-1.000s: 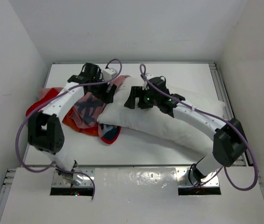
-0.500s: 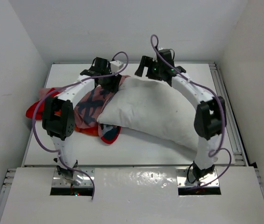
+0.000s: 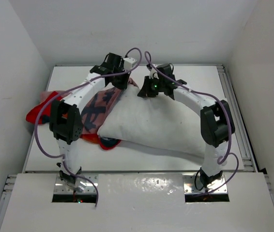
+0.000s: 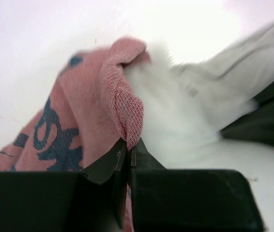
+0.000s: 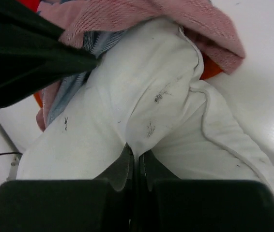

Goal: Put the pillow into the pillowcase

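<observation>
Grippers both clamped shut. Left gripper [image 4: 129,147] pinches the paler pink hem of the red-orange printed fabric pillowcase [image 4: 79,111]. Right gripper [image 5: 136,157] pinches a fold of skin on the large plain white puffy pillow [image 5: 127,111], near its far-left corner. Pillow lies across the middle and right of the white table [image 3: 200,77], that corner just under the hem. Case is bunched at left, partly under the pillow.

Risks, my guess:
- Thin hem slips from the pinch.
- Only one side of the mouth is held, so it may collapse and the corner shove cloth instead of entering.
- Skin-only grip lets the stuffing lag.
- Arms are close and could clash.

Versus a second ago: both grippers were open, and the right arm lay over the pillow's middle; now it is at the far edge.
</observation>
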Controlling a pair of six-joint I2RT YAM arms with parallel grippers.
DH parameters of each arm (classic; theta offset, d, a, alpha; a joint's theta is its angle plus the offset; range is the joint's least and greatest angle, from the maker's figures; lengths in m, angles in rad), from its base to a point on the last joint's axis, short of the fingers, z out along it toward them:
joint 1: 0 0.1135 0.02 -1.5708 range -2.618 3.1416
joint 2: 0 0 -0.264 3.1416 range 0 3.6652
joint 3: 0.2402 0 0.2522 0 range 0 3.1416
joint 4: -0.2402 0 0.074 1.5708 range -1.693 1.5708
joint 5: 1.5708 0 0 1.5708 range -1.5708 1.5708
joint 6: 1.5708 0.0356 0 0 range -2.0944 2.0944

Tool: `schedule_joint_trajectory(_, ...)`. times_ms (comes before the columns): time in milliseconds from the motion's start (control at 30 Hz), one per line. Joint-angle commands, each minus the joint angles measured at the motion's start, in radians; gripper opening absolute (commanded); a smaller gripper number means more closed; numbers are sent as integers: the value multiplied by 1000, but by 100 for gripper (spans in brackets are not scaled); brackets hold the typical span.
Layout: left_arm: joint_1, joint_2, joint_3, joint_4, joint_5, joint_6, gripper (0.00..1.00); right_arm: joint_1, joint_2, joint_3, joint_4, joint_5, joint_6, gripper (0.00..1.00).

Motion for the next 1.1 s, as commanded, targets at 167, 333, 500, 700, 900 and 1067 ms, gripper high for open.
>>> schedule_joint_trajectory(167, -129, -126, 102, -25, -92, 103, 0, 111, -148, -140, 167, -106, 41, 0)
schedule_joint_trajectory(333, -187, -170, -2, -56, -63, 133, 0, 102, -201, -165, 337, -77, 148, 0)
schedule_joint_trajectory(500, -191, -219, -5, -144, 35, 127, 0, 45, -266, -334, 550, 157, 334, 0)
schedule_joint_trajectory(700, -236, -294, -147, -200, 98, 190, 0, -32, -196, -301, 563, 333, 501, 0)
schedule_joint_trajectory(900, -244, -271, -157, -161, 99, 155, 8, -65, -131, -200, 396, 303, 416, 29)
schedule_joint_trajectory(1067, -238, -239, -43, -198, 112, 158, 67, -76, -154, -99, 192, 211, 213, 98)
